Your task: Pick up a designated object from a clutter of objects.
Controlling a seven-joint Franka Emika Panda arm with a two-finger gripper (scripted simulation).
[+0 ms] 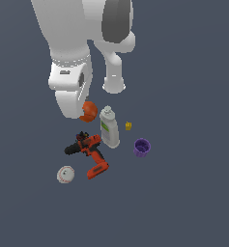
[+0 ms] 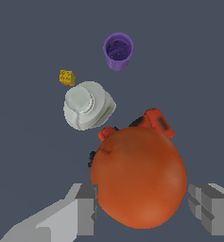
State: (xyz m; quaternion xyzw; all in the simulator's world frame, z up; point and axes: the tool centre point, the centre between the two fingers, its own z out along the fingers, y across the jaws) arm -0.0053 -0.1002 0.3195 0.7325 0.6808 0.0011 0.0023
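Note:
The orange ball [image 2: 138,177] fills the space between my gripper [image 2: 144,208] fingers, and both pads press its sides. In the exterior view the orange ball [image 1: 89,111] shows half hidden behind the white hand, with my gripper [image 1: 83,115] shut on it, at the far edge of the clutter. Close to it stand the white green-labelled bottle [image 1: 109,128] and the red-black drill [image 1: 91,153]. The wrist view looks down past the ball onto the drill [image 2: 153,120] and the bottle [image 2: 87,105]. Whether the ball still touches the floor is hard to tell.
A white baseball [image 1: 65,174] lies at the near side, at the exterior view's left. A purple cup [image 1: 142,147] and a tiny yellow block [image 1: 128,126] sit to the bottle's right. The arm's base [image 1: 114,82] stands behind the clutter.

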